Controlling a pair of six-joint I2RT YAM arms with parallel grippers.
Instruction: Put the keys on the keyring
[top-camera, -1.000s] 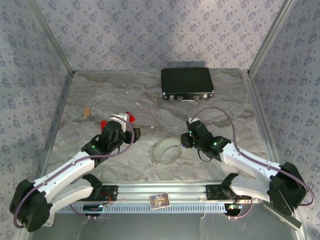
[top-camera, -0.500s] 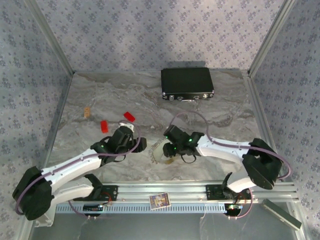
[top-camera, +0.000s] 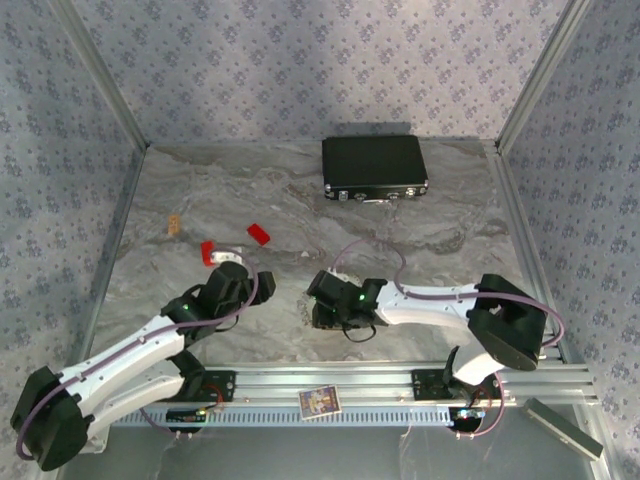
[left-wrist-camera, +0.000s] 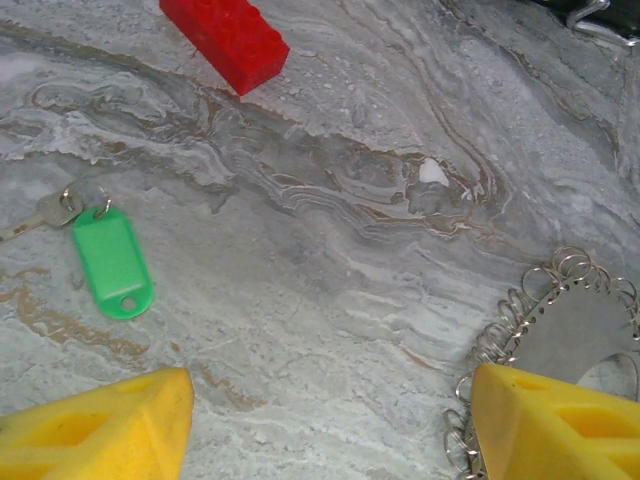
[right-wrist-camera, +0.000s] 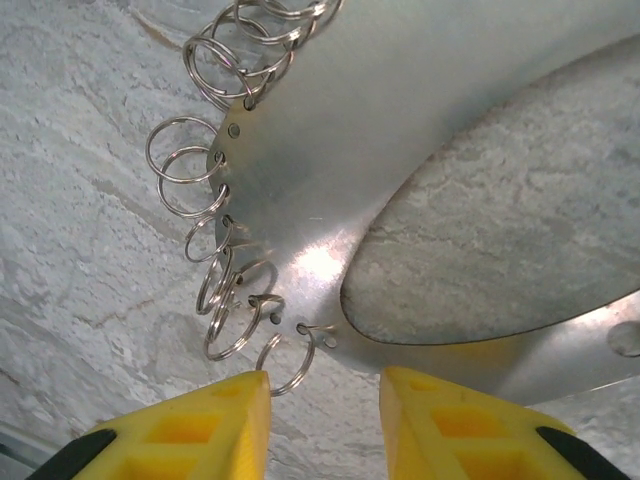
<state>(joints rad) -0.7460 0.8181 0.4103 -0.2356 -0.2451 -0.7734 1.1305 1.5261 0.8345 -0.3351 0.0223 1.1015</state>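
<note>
The green key (left-wrist-camera: 113, 262) lies flat on the marble table with its small metal blade (left-wrist-camera: 48, 212) pointing left, ahead and left of my open left gripper (left-wrist-camera: 330, 430). The keyring (right-wrist-camera: 300, 190) is a flat silvery oval band with several small split rings along its edge. It lies just ahead of my open right gripper (right-wrist-camera: 325, 420), and one split ring (right-wrist-camera: 290, 365) sits next to the left fingertip. The keyring (left-wrist-camera: 565, 320) also shows behind my left gripper's right finger (left-wrist-camera: 555, 420) in the left wrist view. From above, both grippers (top-camera: 238, 285) (top-camera: 325, 300) hover low at the table's middle front. The blue key is out of view.
Two red blocks (top-camera: 208, 252) (top-camera: 259, 234) lie beyond the left gripper, one of them (left-wrist-camera: 225, 35) ahead of the green key. A black case (top-camera: 375, 167) stands at the back. A small tan piece (top-camera: 175, 224) lies far left. Metal rails (top-camera: 330, 385) run along the near edge.
My right gripper swung left and toward the near edge until it came over the keyring. My left gripper drew back from the red blocks, uncovering them.
</note>
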